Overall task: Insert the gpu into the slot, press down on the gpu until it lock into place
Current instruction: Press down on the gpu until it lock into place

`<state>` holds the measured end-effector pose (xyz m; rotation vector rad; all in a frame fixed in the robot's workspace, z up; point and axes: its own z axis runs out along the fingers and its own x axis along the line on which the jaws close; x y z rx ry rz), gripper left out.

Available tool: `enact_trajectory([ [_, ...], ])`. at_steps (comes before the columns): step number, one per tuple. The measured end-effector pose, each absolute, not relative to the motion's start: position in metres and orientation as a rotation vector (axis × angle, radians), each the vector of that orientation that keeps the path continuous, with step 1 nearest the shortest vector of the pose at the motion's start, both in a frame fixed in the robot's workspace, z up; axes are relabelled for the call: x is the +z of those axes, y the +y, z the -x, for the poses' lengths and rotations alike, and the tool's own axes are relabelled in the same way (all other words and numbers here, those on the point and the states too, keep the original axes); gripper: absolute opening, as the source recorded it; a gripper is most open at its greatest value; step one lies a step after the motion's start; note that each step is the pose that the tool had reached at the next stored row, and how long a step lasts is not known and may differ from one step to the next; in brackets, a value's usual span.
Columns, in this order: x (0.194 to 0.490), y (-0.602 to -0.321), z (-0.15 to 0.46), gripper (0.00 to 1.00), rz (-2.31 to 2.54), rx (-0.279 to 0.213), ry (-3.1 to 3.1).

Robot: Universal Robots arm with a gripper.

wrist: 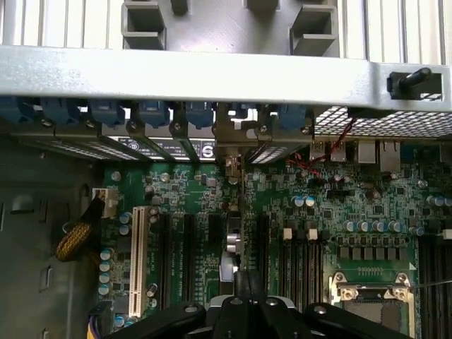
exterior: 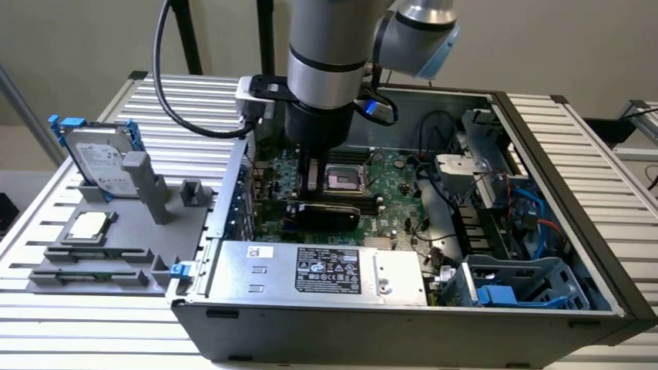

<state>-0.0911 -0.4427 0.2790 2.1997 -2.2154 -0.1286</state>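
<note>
Gripper (wrist: 248, 286) fingers are pressed together, seen directly above the thin top edge of the gpu (exterior: 323, 216); contact cannot be told. Gpu: flat matte-black card, stood on edge on the green motherboard (exterior: 396, 189), mid-case, just near of the arm (exterior: 323, 62). Silver sheet-metal power supply (exterior: 319, 268) lies nearer, its label unreadable. Grey hard drive (exterior: 98, 158) with blue clips is propped at the exterior view's left.

We see a slatted metal table (exterior: 92, 308) carrying an open computer case (exterior: 411, 330), which surrounds the jaws of the gripper (wrist: 248, 305), and a grey holder tray (exterior: 134, 240) well apart from those jaws.
</note>
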Motion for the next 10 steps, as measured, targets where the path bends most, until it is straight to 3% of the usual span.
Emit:
enact_trajectory([
  [10, 0.2875, -0.4427, 0.1007, 0.11, -2.188, -0.148, -2.204],
])
